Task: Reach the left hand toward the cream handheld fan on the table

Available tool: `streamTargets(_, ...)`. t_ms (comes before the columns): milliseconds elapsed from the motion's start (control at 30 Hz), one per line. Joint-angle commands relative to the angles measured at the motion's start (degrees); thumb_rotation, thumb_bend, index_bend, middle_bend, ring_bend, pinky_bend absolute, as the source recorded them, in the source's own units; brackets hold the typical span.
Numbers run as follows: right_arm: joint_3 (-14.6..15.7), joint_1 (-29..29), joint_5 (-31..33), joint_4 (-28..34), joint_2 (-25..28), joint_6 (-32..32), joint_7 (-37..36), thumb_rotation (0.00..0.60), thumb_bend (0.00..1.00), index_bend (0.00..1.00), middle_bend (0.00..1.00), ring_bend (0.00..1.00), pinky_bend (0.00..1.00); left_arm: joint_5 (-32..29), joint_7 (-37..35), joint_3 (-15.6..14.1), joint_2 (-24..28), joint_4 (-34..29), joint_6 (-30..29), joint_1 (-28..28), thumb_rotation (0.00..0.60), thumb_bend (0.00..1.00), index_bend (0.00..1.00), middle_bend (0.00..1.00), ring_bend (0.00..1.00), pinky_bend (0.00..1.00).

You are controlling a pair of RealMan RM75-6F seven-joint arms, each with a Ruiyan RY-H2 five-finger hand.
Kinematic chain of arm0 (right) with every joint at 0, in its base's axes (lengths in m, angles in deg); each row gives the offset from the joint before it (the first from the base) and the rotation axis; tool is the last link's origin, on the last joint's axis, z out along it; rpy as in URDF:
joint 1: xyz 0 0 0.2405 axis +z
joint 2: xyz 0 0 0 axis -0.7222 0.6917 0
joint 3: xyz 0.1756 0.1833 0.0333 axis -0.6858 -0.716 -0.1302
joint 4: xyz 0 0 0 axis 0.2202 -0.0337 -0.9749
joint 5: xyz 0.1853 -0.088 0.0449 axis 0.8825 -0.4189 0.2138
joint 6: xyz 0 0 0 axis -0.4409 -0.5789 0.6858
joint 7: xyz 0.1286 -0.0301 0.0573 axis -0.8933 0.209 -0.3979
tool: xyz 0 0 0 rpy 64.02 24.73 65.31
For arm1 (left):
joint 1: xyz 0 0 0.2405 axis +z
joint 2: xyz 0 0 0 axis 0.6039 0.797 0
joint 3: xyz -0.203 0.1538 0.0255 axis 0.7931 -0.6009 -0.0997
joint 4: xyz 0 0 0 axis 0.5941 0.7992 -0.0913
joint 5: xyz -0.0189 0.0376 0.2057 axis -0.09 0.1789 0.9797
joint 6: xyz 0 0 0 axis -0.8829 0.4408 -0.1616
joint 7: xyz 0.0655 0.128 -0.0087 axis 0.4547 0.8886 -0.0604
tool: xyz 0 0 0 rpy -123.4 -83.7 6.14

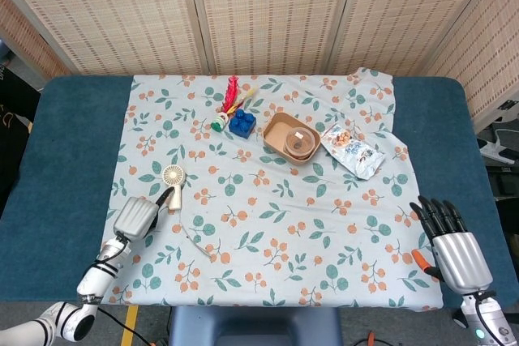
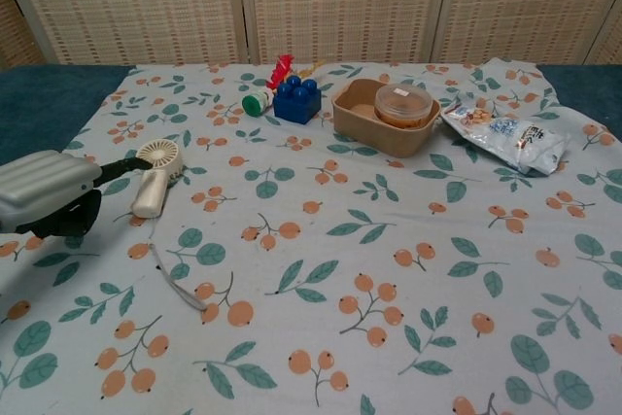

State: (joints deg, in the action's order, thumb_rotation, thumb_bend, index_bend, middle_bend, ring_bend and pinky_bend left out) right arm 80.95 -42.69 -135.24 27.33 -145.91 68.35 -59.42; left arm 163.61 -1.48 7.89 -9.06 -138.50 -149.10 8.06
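The cream handheld fan (image 1: 173, 181) lies on the floral cloth at the left, round head away from me and handle pointing toward me; the chest view shows the fan (image 2: 155, 178) too. My left hand (image 1: 137, 217) is just left of and nearer than the handle, back upward, holding nothing. One dark finger (image 1: 165, 198) stretches out to the handle, and in the chest view the left hand (image 2: 47, 193) has that fingertip at the fan's neck. My right hand (image 1: 451, 242) is held above the table's near right with its fingers straight and apart, holding nothing.
A thin cord (image 1: 198, 241) lies just right of the left hand. Further back are a blue brick (image 1: 242, 122), a red and green toy (image 1: 228, 103), a brown box (image 1: 277, 129) holding a lidded cup, and a snack bag (image 1: 351, 149). The right hand's thumb is orange.
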Motion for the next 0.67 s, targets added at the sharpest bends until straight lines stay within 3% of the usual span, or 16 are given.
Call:
streamTargets(33,0.29,-0.25,-0.63,0.23,0.25,0.48,-0.15,0.6,0.18,0.0,0.0,0.0,0.0,6.62,-1.15,-0.67,3.58,-7.0,-11.41,2.6,0.6,0.83,0.0,0.86,0.81,1.0)
streamTargets(133,0.66,-0.52,-1.55,0.58,0.59,1.06,-0.36,0.6,0.18,0.0,0.0,0.0,0.0,9.59,-0.23,-2.34,8.07,-14.57,-17.42,5.55,0.6,0.68,0.0,0.76,0.74,0.99)
streamTargets(200,0.97,-0.72,-2.21,0.85,0.93,1.45,-0.75,0.6,0.18,0.0,0.0,0.0,0.0,10.48,-0.12,-4.57,11.44,-19.26,-21.02,8.82,0.6,0.57,0.0,0.61,0.59,0.88)
streamTargets(300,1.22,-1.15,-2.77,1.28,1.68,2.28,-1.56,0.6,0.18,0.0,0.0,0.0,0.0,10.06,-2.2,-10.06,17.94,-25.77,-26.28,15.91,0.6,0.43,0.0,0.16,0.14,0.43)
streamTargets(333,1.32,-1.35,-3.0,1.48,1.96,2.65,-1.78,0.6,0.18,0.0,0.0,0.0,0.0,9.48,-4.08,-11.78,20.18,-27.54,-28.66,18.75,0.6,0.41,0.0,0.06,0.04,0.29)
streamTargets(367,1.45,-1.45,-3.27,1.68,2.19,2.84,-1.99,0.6,0.18,0.0,0.0,0.0,0.0,9.14,-4.36,-12.75,21.9,-29.12,-29.55,20.13,0.595,0.38,0.0,0.01,0.0,0.19)
streamTargets(500,1.97,-1.44,-2.99,1.99,2.77,1.86,-2.79,0.6,0.18,0.0,0.0,0.0,0.0,10.14,-7.03,-14.54,27.76,-32.95,-31.9,22.66,0.44,0.34,0.0,0.0,0.0,0.11)
streamTargets(667,3.85,-1.78,-6.28,2.94,3.23,1.86,-2.83,0.6,0.18,0.0,0.0,0.0,0.0,10.46,-9.71,-14.73,30.72,-34.45,-31.79,24.0,0.414,0.33,0.0,0.0,0.0,0.1)
